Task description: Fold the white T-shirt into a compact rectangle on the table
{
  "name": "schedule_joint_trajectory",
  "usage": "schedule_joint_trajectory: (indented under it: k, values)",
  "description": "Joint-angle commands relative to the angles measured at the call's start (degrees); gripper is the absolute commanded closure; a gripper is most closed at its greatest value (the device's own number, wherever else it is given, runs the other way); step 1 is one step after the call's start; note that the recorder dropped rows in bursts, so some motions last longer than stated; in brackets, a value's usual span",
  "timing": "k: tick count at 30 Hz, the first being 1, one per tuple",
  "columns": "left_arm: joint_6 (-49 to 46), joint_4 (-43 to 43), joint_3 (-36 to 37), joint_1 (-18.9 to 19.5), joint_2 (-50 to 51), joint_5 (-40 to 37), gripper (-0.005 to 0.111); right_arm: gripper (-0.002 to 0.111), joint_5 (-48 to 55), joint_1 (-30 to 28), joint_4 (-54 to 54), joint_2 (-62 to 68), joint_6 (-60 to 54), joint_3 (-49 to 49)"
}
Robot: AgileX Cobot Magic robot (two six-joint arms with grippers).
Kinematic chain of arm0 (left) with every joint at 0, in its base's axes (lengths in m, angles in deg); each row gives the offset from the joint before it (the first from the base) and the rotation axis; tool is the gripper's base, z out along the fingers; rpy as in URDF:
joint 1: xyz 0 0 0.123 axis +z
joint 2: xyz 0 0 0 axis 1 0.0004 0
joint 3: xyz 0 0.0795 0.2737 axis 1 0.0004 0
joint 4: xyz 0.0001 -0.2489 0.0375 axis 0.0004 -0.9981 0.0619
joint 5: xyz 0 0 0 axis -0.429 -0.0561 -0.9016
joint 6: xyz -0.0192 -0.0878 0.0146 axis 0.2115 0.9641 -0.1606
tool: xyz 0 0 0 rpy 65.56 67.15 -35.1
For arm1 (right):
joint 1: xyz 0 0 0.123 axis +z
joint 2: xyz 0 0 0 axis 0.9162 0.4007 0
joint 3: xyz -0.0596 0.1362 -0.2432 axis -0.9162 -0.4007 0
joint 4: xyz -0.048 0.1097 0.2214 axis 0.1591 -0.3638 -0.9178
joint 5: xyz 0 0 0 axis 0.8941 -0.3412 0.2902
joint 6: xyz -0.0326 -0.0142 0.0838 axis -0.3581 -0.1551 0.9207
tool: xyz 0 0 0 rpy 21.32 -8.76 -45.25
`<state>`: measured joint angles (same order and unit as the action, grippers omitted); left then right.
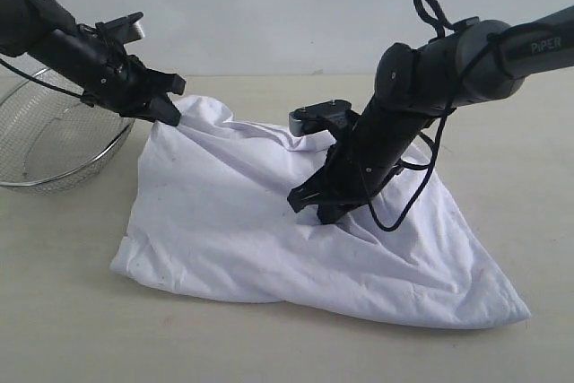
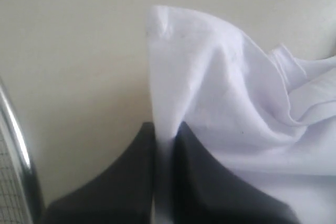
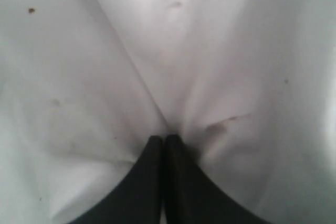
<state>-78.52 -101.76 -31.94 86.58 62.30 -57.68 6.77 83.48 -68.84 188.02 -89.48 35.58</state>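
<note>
Pinching the raised ten o'clock corner of the white T-shirt point(image 1: 269, 230), the left gripper point(image 1: 167, 110) has cloth clamped between its jaws. The right gripper point(image 1: 325, 211), jaws pressed together, nips a fold near the shirt's middle. The shirt lies draped mid-worktop point(image 1: 72, 329), with a wire-mesh basket point(image 1: 45, 145) at its nine o'clock.
</note>
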Motion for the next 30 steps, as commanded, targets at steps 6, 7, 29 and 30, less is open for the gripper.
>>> schedule_joint_trajectory:
  k: [6, 7, 29, 30]
  values:
    - [-2.1, 1.0, -0.5, 0.9, -0.6, 4.9, 0.052, 0.108, 2.7, -0.5, 5.2, 1.8, 0.1, -1.2]
    - [-1.9, 1.0, -0.5, 1.0, -0.7, 4.8, 0.046, 0.108, 2.7, -0.5, 5.2, 1.8, 0.1, -1.2]
    - [-6.6, -2.3, 3.8, -12.1, -0.7, -15.7, 0.102, 0.108, -5.8, -0.5, 4.7, -4.0, 1.5, 0.2]
    - [-6.1, -1.8, 4.6, -12.5, -0.7, -14.3, 0.102, 0.108, -6.5, -0.5, 4.7, -4.0, 1.8, 0.7]
